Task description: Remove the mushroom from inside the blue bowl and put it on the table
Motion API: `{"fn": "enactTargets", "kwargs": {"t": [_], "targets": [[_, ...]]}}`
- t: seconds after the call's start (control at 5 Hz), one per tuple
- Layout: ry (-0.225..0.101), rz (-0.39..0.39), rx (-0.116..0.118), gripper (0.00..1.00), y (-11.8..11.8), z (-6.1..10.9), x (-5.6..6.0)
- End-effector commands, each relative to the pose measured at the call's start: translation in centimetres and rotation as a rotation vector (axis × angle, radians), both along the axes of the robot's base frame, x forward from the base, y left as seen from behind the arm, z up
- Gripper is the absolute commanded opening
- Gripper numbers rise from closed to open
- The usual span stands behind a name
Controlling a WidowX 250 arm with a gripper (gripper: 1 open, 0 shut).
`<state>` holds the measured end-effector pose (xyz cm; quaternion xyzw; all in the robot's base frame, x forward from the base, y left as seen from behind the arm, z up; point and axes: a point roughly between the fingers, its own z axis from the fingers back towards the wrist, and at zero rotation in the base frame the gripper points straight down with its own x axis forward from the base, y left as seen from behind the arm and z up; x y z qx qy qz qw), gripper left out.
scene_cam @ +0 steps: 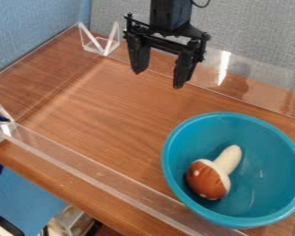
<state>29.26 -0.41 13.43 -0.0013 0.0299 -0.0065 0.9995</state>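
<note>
Camera view, single frame, looking down across the work surface.

Gripper (164, 66): black, two-fingered, pointed straight down from a dark wrist at the top of the frame. Jaws spread wide, nothing between them. Hanging above bare wood at the far side, well apart from the bowl; judged a ready stance, open to fit around a small rounded item once brought over it.

Blue bowl (187, 138): large, round, teal-blue, smooth glossy plastic with a plain rim and deep walls. Standing upright at the near right corner of the table, partly cut off by the frame edge. Light glare along the inner wall.

Mushroom (217, 171): small toy, lying on its side on the bowl floor, left of centre. Cap reddish-brown, rounded, matte-looking, toward the near rim; stem cream-white, short, matte-looking, pointing up and right toward the far wall. Tipped rather than upright, probably because the rounded cap rolls on the curved bottom. Not yet lifted; task judged at its start.

Table (100, 101): reddish-brown polished wood, visible grain running lengthwise, soft reflections. Broad open stretch left of the bowl, likely suitable for setting the mushroom down.

Acrylic walls (76, 157): low, clear, thin, edging the tabletop; presumably there to keep loose items from rolling off.

Backdrop (40, 28): blue textured surface behind the table.
</note>
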Motion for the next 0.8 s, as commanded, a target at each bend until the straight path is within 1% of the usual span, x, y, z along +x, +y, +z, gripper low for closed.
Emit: {"fn": "enactTargets", "kwargs": {"t": [0.0, 0.2, 0.4, 0.6], "targets": [[0.013, 0.000, 0.001, 1.00, -0.2, -0.4, -0.2], [-0.007, -0.051, 0.007, 1.00, -3.2, -0.1, -1.3], [-0.021, -0.098, 0.017, 1.00, -6.8, -0.1, -2.3], [-0.031, -0.134, 0.029, 1.00, -9.6, -0.5, -3.2]]}}
